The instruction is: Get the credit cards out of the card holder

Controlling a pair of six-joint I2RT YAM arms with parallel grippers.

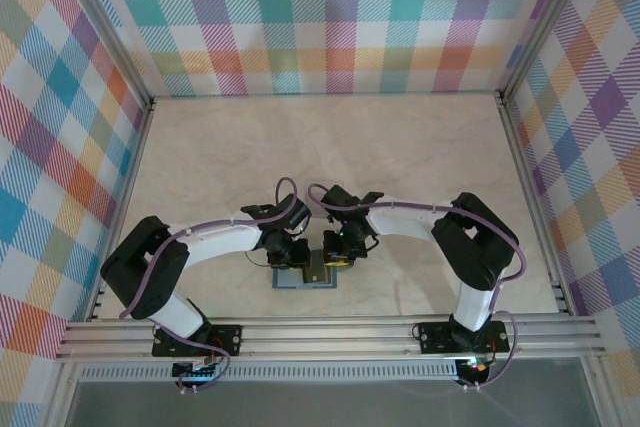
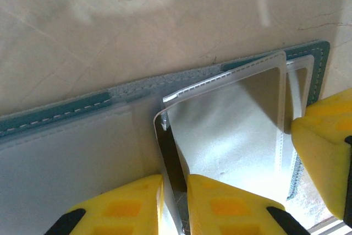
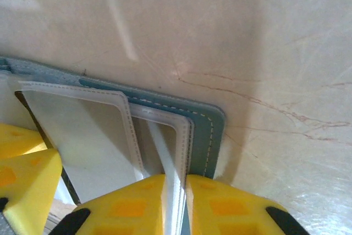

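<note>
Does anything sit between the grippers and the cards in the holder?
Only the clear sleeves of the card holder. Left gripper and right gripper are each part open around a sleeve edge; nothing else visible intervenes. Cards themselves unclear.

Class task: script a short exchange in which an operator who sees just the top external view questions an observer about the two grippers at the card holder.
Operator: What's between the fingers on the left?
Observer: The left gripper is part open around the edge of a raised clear sleeve of the open card holder.
Operator: And on the right?
Observer: The right gripper is part open around the stacked sleeves at the holder's rounded teal corner.
</note>
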